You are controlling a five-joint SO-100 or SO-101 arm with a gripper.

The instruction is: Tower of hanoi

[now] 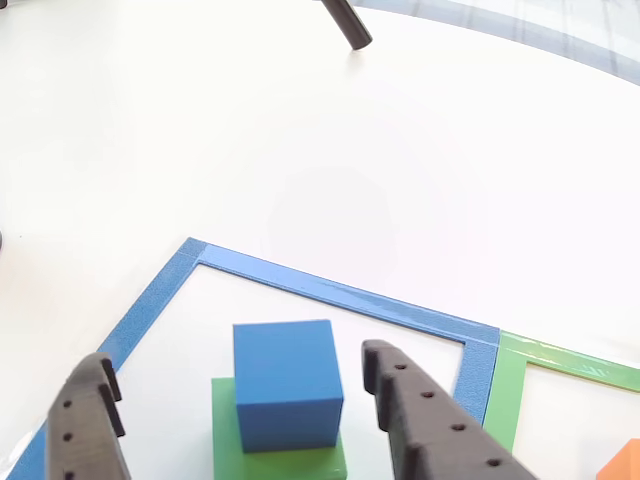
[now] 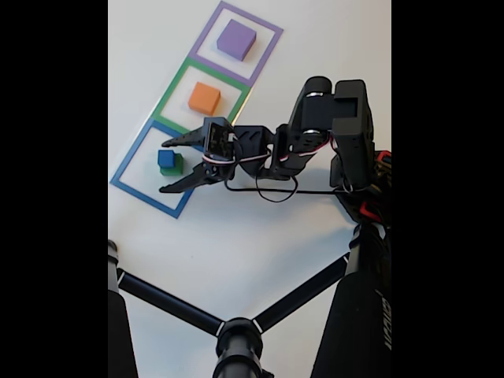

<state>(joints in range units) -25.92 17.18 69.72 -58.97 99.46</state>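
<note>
Blue cube (image 1: 285, 383) sits atop a green block (image 1: 275, 448) inside the blue-taped square (image 1: 340, 292); the gripper (image 2: 163, 167) straddles them, jaws spread wide.

Clear table beyond blue block (image 1: 286, 382) (stacked)
</note>
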